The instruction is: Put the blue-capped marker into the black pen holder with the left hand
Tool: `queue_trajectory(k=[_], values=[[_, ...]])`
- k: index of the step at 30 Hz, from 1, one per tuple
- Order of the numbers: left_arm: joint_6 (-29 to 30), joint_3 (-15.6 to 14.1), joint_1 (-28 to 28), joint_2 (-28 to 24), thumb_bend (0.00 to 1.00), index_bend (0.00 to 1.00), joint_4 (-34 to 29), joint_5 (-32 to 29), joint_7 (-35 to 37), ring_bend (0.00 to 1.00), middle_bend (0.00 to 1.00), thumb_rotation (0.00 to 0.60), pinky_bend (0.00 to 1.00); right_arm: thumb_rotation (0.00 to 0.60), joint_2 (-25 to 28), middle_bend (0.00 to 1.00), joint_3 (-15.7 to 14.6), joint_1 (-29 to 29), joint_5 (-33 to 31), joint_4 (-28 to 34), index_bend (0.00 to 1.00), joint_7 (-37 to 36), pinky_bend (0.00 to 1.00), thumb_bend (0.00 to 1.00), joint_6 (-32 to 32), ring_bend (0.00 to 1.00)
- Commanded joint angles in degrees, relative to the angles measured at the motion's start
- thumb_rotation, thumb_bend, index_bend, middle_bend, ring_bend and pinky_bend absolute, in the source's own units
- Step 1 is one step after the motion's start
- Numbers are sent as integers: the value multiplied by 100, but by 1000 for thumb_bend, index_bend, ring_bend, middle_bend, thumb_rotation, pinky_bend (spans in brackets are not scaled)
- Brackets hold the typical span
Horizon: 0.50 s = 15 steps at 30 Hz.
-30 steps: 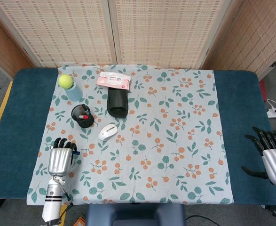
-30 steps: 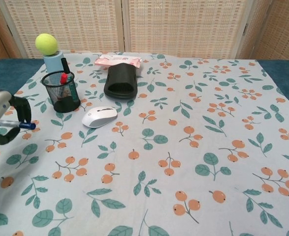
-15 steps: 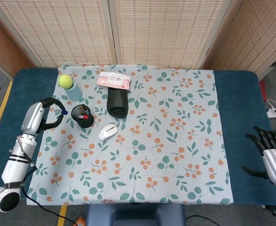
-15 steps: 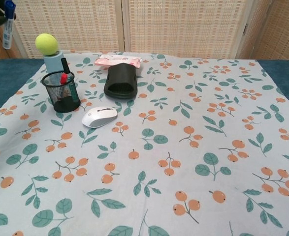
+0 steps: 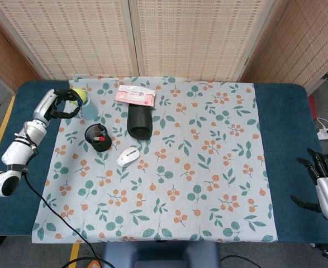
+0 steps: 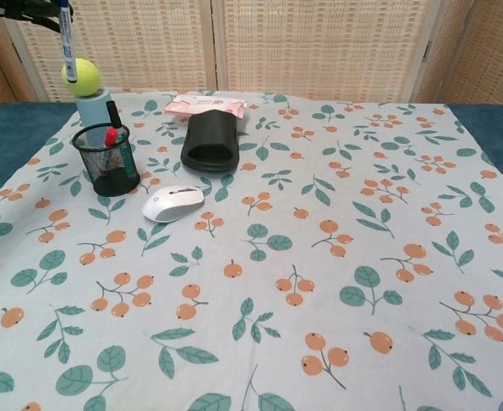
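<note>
The left hand (image 5: 60,103) is up in the air beyond the black pen holder (image 5: 98,137), its fingers closed on the blue-capped marker (image 6: 64,38), which hangs almost upright, high up and to the left of the holder's mouth. I think the danger is in the descent: the marker could strike the tennis ball (image 6: 80,76) just behind, or meet the pens already inside, or push the light mesh holder over. The right hand (image 5: 327,190) rests far away with fingers spread, holding nothing. I count one holder, one ball, one mouse (image 5: 129,156), one slipper (image 5: 140,121), one tissue pack (image 5: 135,95).
</note>
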State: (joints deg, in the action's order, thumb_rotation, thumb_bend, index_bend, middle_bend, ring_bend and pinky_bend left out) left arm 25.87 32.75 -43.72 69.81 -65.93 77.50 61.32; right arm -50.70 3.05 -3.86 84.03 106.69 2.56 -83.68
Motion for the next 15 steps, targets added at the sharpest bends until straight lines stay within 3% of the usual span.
queue_trajectory(k=[1,7,15], values=[[22,-422,-340,354,382,585,539,602,787,283,633,600,229,600,-8,0,17,3,-59,3,193,46,0,0,12,44],[490,-1085,-406,564,384,584,964,1065,1669,279,631,600,224,600,-52,0,55,-43,-196,-14,192,139,0,0,116,44],[875,-1636,-501,624,384,584,1146,1219,2308,277,630,600,219,600,-73,0,85,-69,-283,-30,192,193,0,0,171,44]])
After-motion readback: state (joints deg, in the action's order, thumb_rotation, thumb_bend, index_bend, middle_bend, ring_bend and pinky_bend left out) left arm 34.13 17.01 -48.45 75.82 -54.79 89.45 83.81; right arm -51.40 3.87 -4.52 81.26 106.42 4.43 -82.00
